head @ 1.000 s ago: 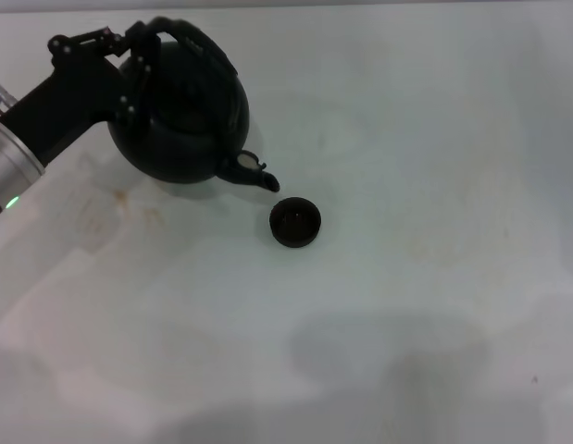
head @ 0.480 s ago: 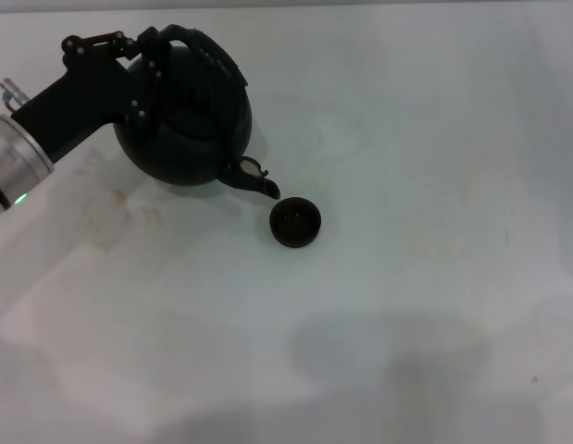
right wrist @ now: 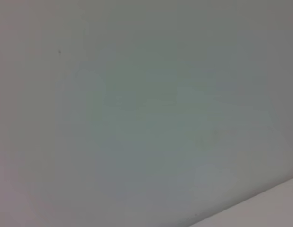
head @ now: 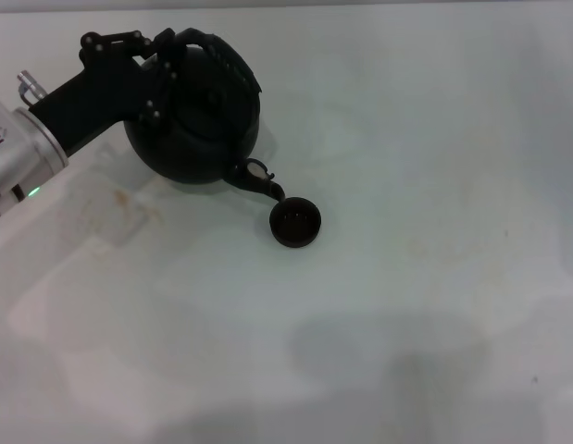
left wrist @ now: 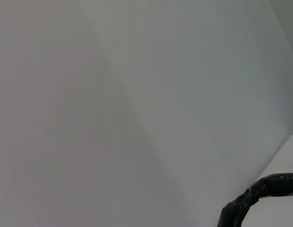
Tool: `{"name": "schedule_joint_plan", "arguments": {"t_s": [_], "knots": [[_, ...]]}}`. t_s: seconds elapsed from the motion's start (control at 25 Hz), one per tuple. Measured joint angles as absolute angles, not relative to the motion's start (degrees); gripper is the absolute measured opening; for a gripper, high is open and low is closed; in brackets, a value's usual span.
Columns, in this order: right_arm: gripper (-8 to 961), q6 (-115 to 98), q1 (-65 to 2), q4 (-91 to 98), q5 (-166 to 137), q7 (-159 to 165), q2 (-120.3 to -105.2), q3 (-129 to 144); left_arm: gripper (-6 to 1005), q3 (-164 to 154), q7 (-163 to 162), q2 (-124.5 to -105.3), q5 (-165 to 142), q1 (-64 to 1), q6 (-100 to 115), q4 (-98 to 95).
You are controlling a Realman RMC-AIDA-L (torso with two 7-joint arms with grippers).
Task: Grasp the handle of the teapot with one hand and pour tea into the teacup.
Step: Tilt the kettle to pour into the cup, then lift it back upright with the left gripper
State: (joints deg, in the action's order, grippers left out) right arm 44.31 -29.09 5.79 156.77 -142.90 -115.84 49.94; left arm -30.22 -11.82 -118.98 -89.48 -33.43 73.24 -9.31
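The black teapot [head: 195, 120] hangs tilted at the far left of the head view, its short spout [head: 263, 183] pointing down right at the rim of the teacup [head: 295, 223]. My left gripper [head: 166, 57] is shut on the arched handle [head: 221, 55] over the lid and holds the pot up. The small dark teacup stands on the white table just right of the spout tip. A piece of the handle also shows in the left wrist view [left wrist: 260, 191]. My right gripper is out of view.
The white table [head: 416, 277] stretches wide to the right and front of the cup. A faint brownish stain [head: 129, 203] lies on the table under the left arm. The right wrist view shows only bare surface.
My left gripper has carried the teapot a little to the right and tipped it further, so the spout tip now sits at the teacup's rim. The teacup has not moved.
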Motion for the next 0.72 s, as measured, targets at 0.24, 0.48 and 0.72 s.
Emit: {"name": "schedule_joint_plan", "arguments": {"t_s": [0.24,0.48,0.72], "knots": [[827,44.3,-29.2,5.5,156.8,-142.8,-115.84,49.8,126,-30.2,-10.0,-119.00,-89.4,-34.1,73.2,-9.3],[827,44.3,-29.3,5.4,156.8,-142.8,-115.84,49.7,124,-30.4,-8.6,-119.04,-89.4,-34.7,73.2,-9.2],[826,44.3,-29.2,5.3,156.9,-142.8,-115.84,49.7,121,-32.0,-7.6,-119.11,-89.4,-35.0,73.6,-8.9]]}}
